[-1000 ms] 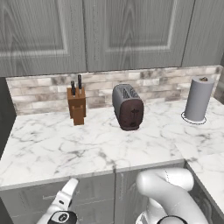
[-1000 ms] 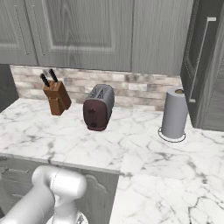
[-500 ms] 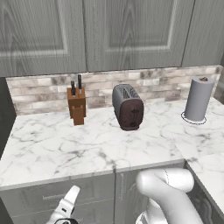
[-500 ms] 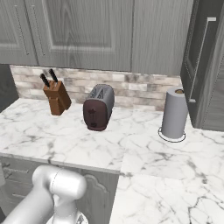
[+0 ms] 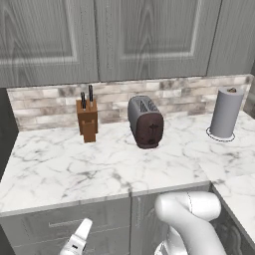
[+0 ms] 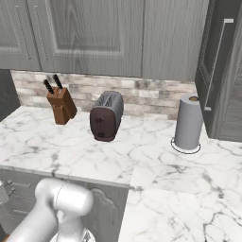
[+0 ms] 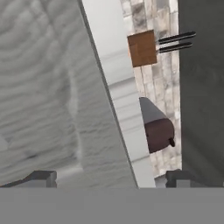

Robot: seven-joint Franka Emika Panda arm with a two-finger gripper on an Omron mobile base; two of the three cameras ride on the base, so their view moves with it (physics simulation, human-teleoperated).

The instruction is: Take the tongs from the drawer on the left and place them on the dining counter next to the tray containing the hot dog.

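Early | we are bringing the gripper (image 7: 109, 177), jaws apart and empty, toward the drawer (image 5: 64, 224) | tongs unfetched

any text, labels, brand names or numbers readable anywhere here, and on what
None can be read.
The toaster has a plain dark front with no brand mark.
The knife block is bare wood.
The paper towel roll is unprinted grey.
The upper cabinet doors, the tile backsplash and the marble counter carry no lettering or signs.
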